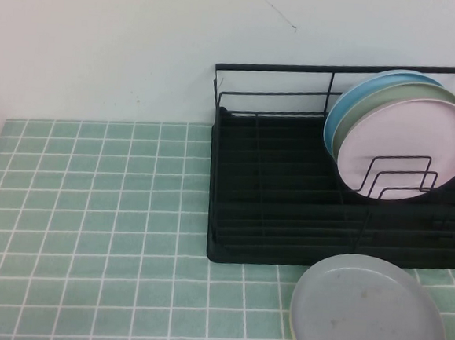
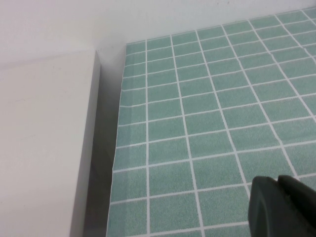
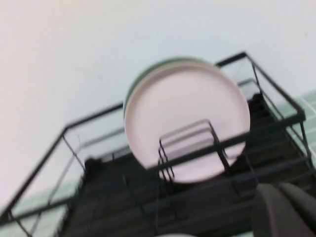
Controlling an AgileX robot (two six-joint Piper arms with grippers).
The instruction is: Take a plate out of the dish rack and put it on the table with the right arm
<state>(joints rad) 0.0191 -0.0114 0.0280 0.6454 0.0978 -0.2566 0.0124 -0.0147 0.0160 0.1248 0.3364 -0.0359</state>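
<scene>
The pale pink plate [image 1: 410, 149] stands upright in the dish rack [image 1: 288, 198], foremost in the wire dividers at the rack's right end. A pale green plate [image 1: 397, 94] and a blue plate [image 1: 344, 108] stand behind it. In the right wrist view the pink plate [image 3: 187, 113] faces me behind the rack's front rail [image 3: 123, 197]. My right gripper [image 3: 279, 188] is shut and empty, in front of the rack and apart from the plate. My left gripper [image 2: 278, 181] is shut and empty, well above the table [image 2: 197, 98] near its left edge. Neither gripper shows in the high view.
A grey plate [image 1: 367, 316] lies flat on the tiled table [image 1: 89, 230] in front of the rack's right half. A white wall runs behind the rack. A white block [image 2: 44, 148] stands beside the table's left edge.
</scene>
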